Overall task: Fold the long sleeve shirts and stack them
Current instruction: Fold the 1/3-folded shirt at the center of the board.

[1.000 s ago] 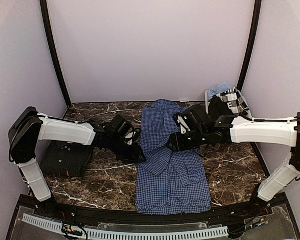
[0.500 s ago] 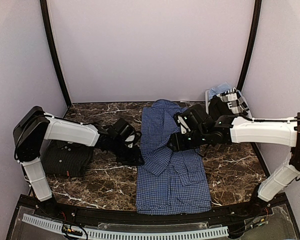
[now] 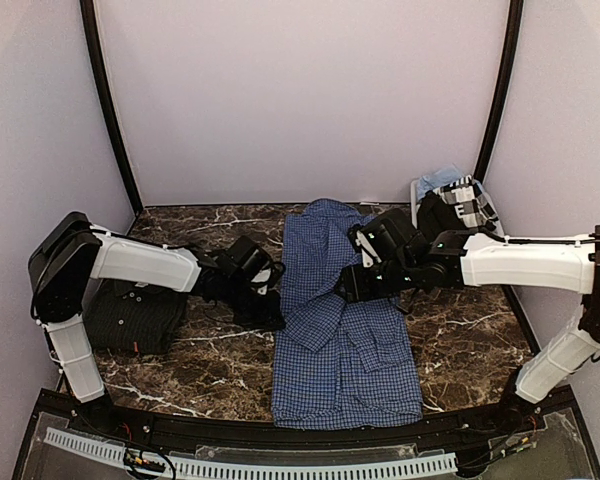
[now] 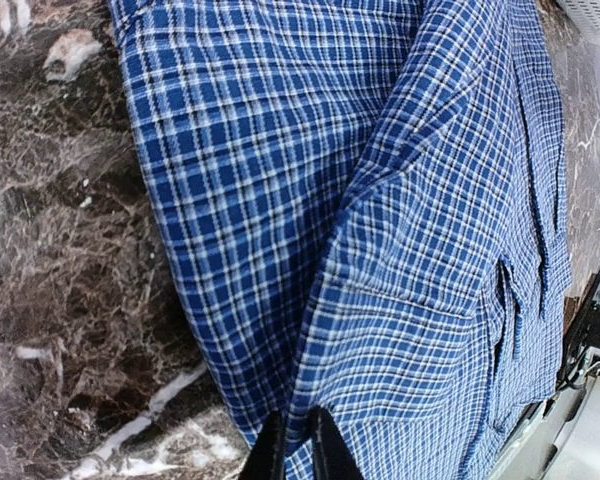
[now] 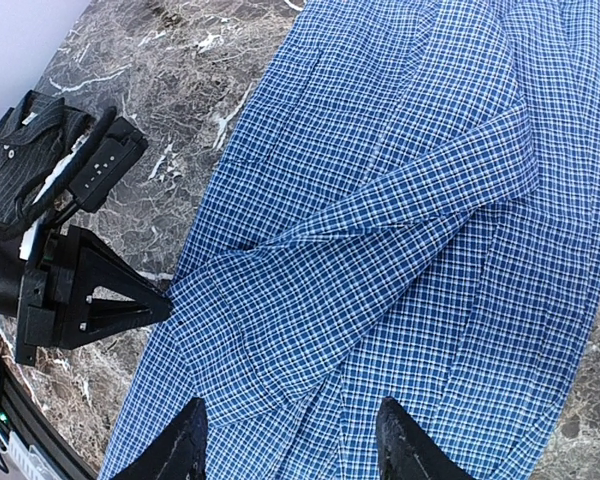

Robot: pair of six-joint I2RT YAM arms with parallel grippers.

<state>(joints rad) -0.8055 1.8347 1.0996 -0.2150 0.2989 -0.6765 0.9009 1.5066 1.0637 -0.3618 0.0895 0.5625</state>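
Top external view, centre: blue shirt [image 3: 345,370] lies flat on the worktop [image 3: 460,330]. My left tool [image 4: 298,452] pinches its frame-left edge; my right tool [image 5: 292,445] hovers released. Mid-fold; next, probably carry that edge inward.

A pale lilac back wall [image 3: 300,90] fills the upper half of the top view, with matching side walls [image 3: 30,120] at far left and far right. Two black curved poles [image 3: 102,100] rise where the walls meet. In the lower half lies a dark brown marble-patterned surface [image 3: 470,330] with white veins, evenly lit. A white slotted strip [image 3: 250,467] runs along the bottom edge.
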